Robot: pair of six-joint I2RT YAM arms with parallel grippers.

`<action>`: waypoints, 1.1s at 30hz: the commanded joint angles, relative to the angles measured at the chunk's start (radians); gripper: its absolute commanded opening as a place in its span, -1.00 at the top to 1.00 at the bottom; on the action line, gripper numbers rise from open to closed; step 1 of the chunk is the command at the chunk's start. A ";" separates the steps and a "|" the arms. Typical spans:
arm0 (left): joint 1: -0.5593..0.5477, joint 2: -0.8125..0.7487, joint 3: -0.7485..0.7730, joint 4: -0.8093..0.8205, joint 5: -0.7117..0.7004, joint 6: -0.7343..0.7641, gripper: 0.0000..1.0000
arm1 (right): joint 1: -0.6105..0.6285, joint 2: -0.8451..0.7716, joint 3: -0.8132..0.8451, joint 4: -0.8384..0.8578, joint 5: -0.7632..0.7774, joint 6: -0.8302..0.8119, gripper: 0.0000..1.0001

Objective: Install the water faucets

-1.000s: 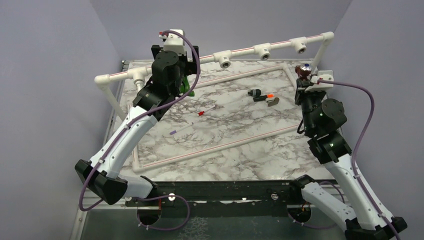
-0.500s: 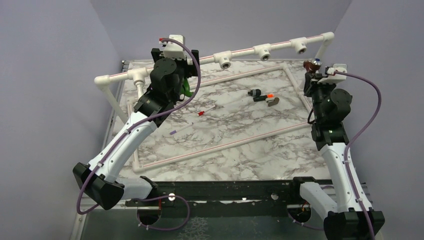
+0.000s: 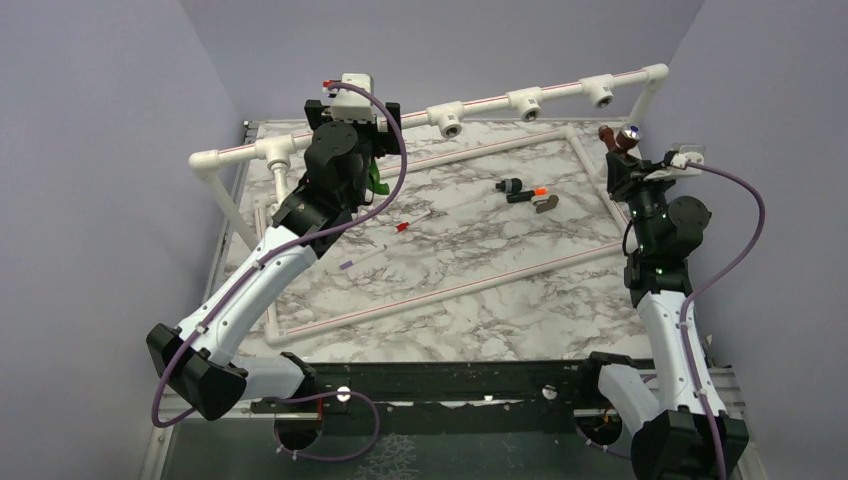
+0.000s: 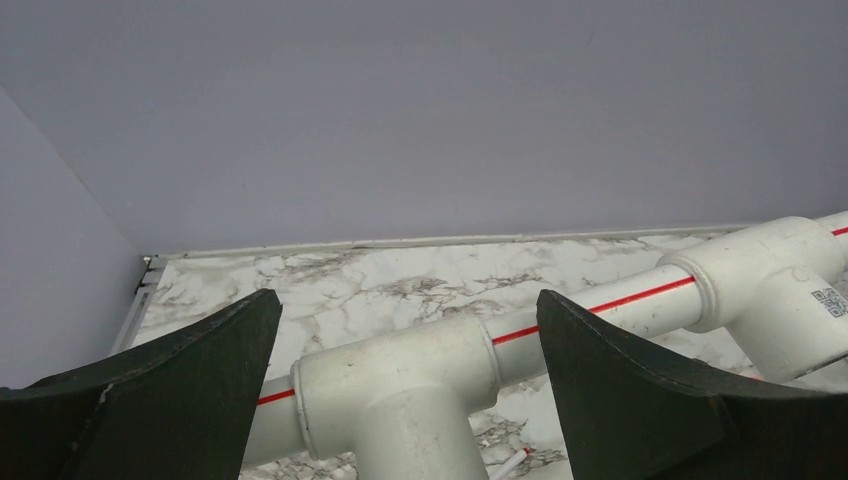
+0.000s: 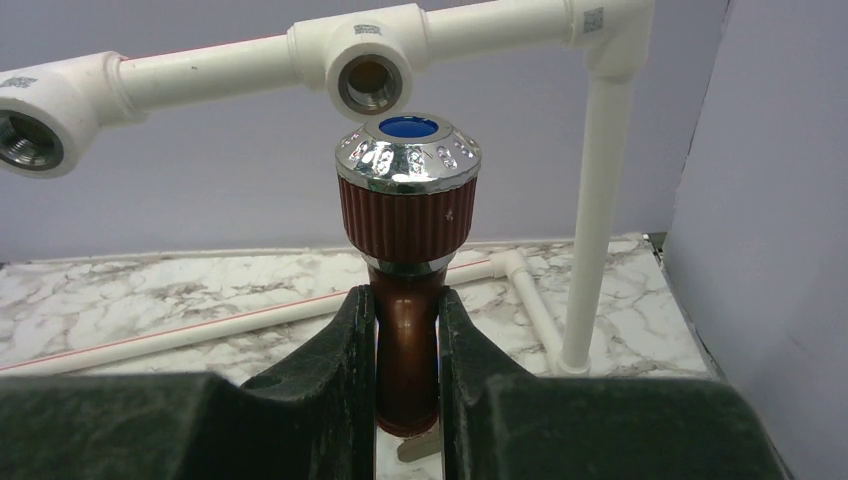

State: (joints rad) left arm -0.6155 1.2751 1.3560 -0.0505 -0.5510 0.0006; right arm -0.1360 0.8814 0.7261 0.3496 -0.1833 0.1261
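My left gripper [image 3: 352,112] is open at the raised white pipe rail [image 3: 490,100]. In the left wrist view its jaws [image 4: 407,300] stand wide on either side of a white T-fitting [image 4: 400,385] and hold nothing. The green faucet [image 3: 375,180] shows just below that wrist, partly hidden by the arm, and I cannot tell whether it sits in a fitting. My right gripper [image 3: 618,152] is shut on the copper-coloured faucet [image 3: 621,136], held upright. In the right wrist view [image 5: 405,300] the faucet's ribbed knob with chrome cap [image 5: 408,195] is just below an open T-fitting [image 5: 372,85].
A black piece with an orange tip [image 3: 522,190] and a small brown part [image 3: 545,205] lie on the marble table. A red-tipped stick [image 3: 410,225] and a purple-tipped stick [image 3: 358,260] lie mid-table. A low pipe rectangle [image 3: 450,290] edges the table. A vertical pipe post [image 5: 595,200] stands right.
My right arm has shifted the copper faucet a little and lowered it slightly, near the rail's right end. My left gripper has hardly moved at the rail.
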 commanded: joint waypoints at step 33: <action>-0.006 0.031 -0.061 -0.178 -0.046 -0.031 -0.98 | -0.084 0.102 0.021 0.378 -0.190 0.042 0.99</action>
State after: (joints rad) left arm -0.6174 1.2755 1.3514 -0.0486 -0.5591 0.0059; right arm -0.2115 0.9752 0.6971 0.6571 -0.3576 0.1905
